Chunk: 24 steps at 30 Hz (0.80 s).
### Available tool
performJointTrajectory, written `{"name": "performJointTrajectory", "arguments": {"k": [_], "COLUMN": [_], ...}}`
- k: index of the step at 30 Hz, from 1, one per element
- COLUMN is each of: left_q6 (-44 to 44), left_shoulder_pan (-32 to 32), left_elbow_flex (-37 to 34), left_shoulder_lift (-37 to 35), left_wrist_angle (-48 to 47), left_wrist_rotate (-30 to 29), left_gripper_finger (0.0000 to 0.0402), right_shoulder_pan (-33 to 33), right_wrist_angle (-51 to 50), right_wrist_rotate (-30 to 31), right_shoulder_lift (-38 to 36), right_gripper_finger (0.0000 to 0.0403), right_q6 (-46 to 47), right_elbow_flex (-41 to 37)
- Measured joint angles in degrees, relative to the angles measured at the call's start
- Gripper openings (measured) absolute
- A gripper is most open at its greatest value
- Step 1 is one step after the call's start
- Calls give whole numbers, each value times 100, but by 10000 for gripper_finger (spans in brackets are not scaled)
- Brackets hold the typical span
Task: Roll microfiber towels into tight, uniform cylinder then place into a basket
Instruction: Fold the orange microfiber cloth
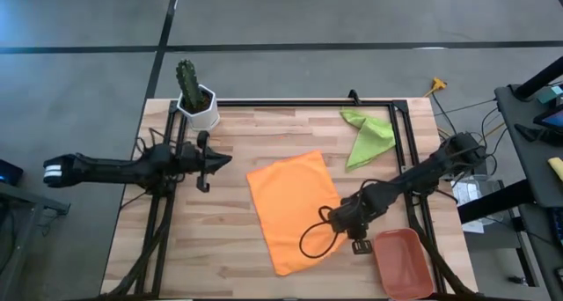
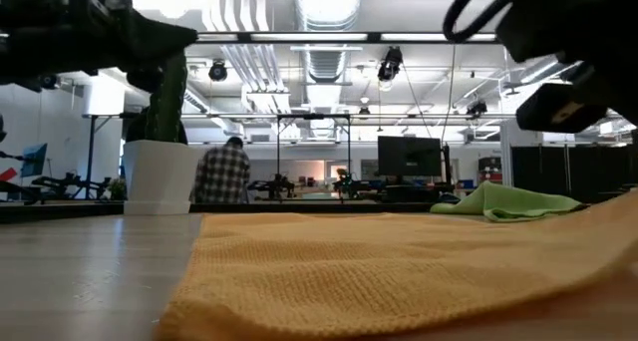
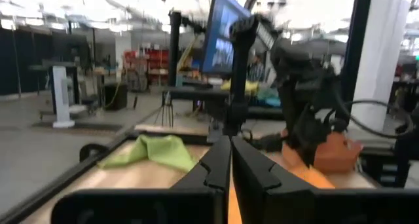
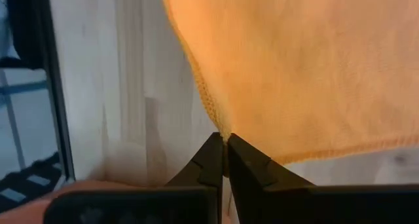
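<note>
Right jaws: we see them pinched tight together in the right wrist view, with the hem of the orange towel [image 4: 314, 67] caught at their tips; the right gripper [image 4: 224, 145] has hold of a corner, which we take as the start of a fold or a roll.

Right gripper, from above: the right gripper [image 1: 350, 220] sits at the towel's right edge near its lower corner, reaching in from the table's right side.

Left jaws: closed flat against each other with nothing between them; the left gripper [image 3: 230, 160] holds no cloth.

Left gripper, from above: the left gripper [image 1: 208, 165] hangs above the wood left of the towel, apart from it, moving towards it.

Orange towel: the orange towel [image 1: 295, 209] lies spread and unrolled in the middle of the table [image 1: 229, 248], slightly askew.

Green towel: the lime green towel [image 1: 368, 135] lies crumpled near the far right corner, well apart from both grippers and not yet handled.

Basket: the terracotta basket [image 1: 405, 261] stands at the near right corner, just beside the right gripper, with no towel in it; we judge it kept close for a short carry.

Cactus pot: the white cactus pot [image 1: 199, 107] stands at the far left corner, out of the working area.
</note>
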Motion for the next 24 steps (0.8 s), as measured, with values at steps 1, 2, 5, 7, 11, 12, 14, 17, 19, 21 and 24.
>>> {"name": "performJointTrajectory", "arguments": {"k": [1, 2, 5, 7, 11, 12, 14, 17, 19, 21, 24], "left_q6": [14, 60, 121, 152, 296, 305, 415, 547, 551, 592, 648], "left_shoulder_pan": [-2, -11, -52, -69, -102, -110, -112, -112, -128, -164, -210], "left_elbow_flex": [64, 136, 362, 542, 952, 1066, 1326, 1729, 1957, 2098, 2189], "left_shoulder_lift": [164, 330, 911, 1333, 2200, 2429, 2828, 3327, 3591, 3787, 3999], "left_wrist_angle": [-3, -2, -20, -47, -14, -48, -167, -112, -116, -127, -191], "left_wrist_rotate": [3, 9, 11, 11, 11, 15, 16, 15, 16, 17, 18], "left_gripper_finger": [0, 0, 0, 0, 0, 0, 0, 0, 0, 0, 0], "right_shoulder_pan": [15, 27, 24, 22, 37, 37, 37, 35, 37, 37, 37], "right_wrist_angle": [-14, -10, 28, 42, 94, 126, 185, 237, 278, 293, 295], "right_wrist_rotate": [-7, -6, 10, 18, 267, 289, 311, 316, 319, 327, 311], "right_shoulder_lift": [30, 62, 212, 312, 457, 467, 483, 481, 467, 450, 439], "right_gripper_finger": [13, 13, 13, 13, 15, 18, 32, 68, 99, 133, 180], "right_q6": [0, 0, -27, -82, -216, -243, -276, -262, -202, -156, -135], "right_elbow_flex": [-12, -41, -82, -110, -145, -150, -154, -160, -160, -160, -160]}}
